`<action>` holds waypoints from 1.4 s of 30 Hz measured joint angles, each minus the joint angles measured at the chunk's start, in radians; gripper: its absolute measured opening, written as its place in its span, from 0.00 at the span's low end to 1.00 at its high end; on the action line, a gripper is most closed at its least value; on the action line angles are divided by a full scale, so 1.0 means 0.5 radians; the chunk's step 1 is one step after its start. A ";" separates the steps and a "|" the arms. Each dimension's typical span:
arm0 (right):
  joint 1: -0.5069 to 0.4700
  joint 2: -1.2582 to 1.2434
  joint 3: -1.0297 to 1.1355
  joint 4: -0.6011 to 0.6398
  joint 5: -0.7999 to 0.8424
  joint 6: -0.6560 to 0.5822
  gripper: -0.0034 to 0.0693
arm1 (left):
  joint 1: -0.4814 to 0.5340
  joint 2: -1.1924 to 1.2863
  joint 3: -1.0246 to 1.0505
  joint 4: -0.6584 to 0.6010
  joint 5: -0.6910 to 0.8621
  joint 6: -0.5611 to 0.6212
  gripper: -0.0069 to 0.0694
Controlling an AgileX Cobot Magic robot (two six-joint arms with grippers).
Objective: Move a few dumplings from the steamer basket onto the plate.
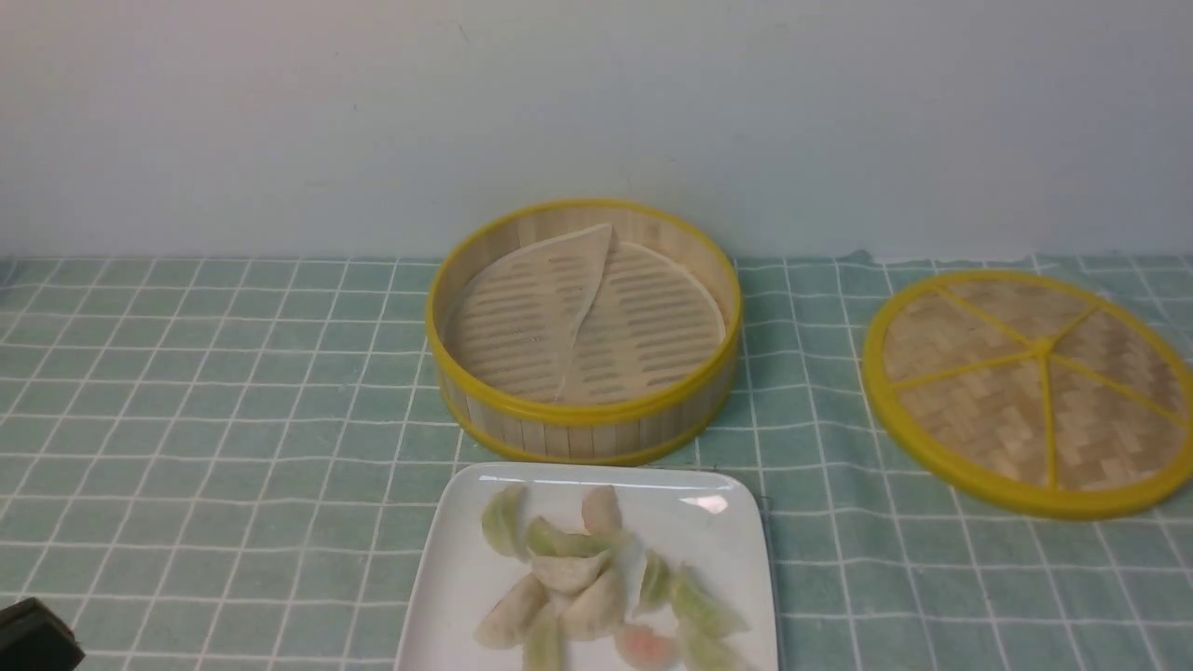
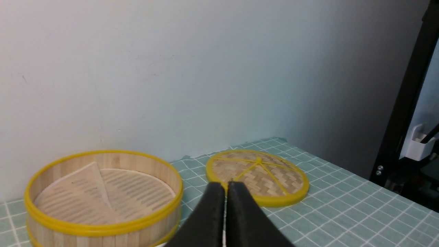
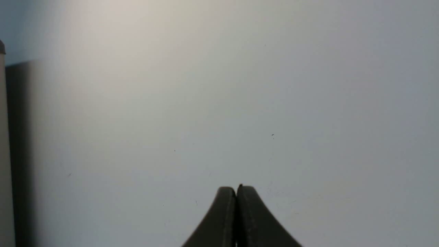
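My left gripper (image 2: 225, 187) has its two black fingers pressed together with only a hairline between them, and nothing is pinched there. It hangs above the tabletop and points toward the far edge. My right gripper (image 3: 236, 190) is closed just as tight and is empty too; its camera takes in nothing but the pale wall (image 3: 240, 85).

The dumplings (image 1: 596, 582) lie in a loose heap on the plate (image 1: 447, 578), some leaning on one another. Most are pale green or whitish, and one pinkish one is nearest me. The plate sits at the near edge of the tabletop, about midway along it, on the green checked tablecloth (image 1: 205, 419). Its near side is cut off by the front view.

Just behind the plate stands the steamer basket (image 1: 582, 415), toward the far edge. I cannot tell whether the two touch. The basket holds only its creased white liner (image 1: 550, 308), with one flap folded over across the middle.

The flat woven lid (image 1: 1025, 391) lies apart from the basket, toward the far right corner.

A dark block (image 1: 33, 638) pokes in at the near left corner; I cannot tell what it is
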 joint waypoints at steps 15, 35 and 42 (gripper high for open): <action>0.000 0.000 0.000 -0.002 0.000 0.000 0.03 | 0.000 -0.001 0.000 0.045 0.000 0.018 0.08; 0.000 0.000 0.000 -0.002 0.000 0.000 0.03 | 1.032 -0.001 0.524 -0.166 -0.018 0.455 0.08; 0.000 0.000 0.000 -0.007 0.002 0.000 0.03 | 1.355 -0.001 0.725 -0.101 0.002 0.489 0.08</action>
